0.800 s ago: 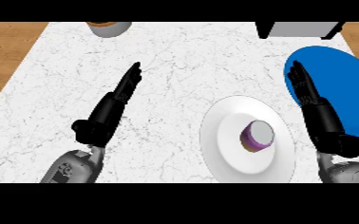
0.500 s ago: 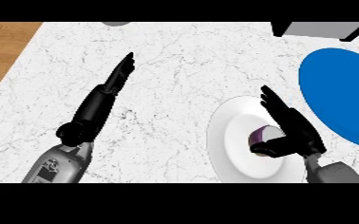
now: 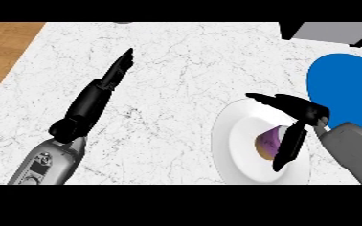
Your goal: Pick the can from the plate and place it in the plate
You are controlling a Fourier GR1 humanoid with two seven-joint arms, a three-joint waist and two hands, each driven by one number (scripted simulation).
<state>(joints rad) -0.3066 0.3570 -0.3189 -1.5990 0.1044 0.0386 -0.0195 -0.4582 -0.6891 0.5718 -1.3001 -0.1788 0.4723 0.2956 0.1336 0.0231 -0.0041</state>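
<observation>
My right hand has dropped over the can on the white plate, fingers spread, nothing gripped; left hand stays open.

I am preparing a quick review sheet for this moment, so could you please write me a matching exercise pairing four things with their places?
Things:
1. can
2. blue plate
3. left hand
4. right hand

Places:
A. over the bare marble counter, fingers straight
B. on the white plate
C. at the right edge
D. over the white plate, beside the can

Pairs: 1-B, 2-C, 3-A, 4-D
</observation>
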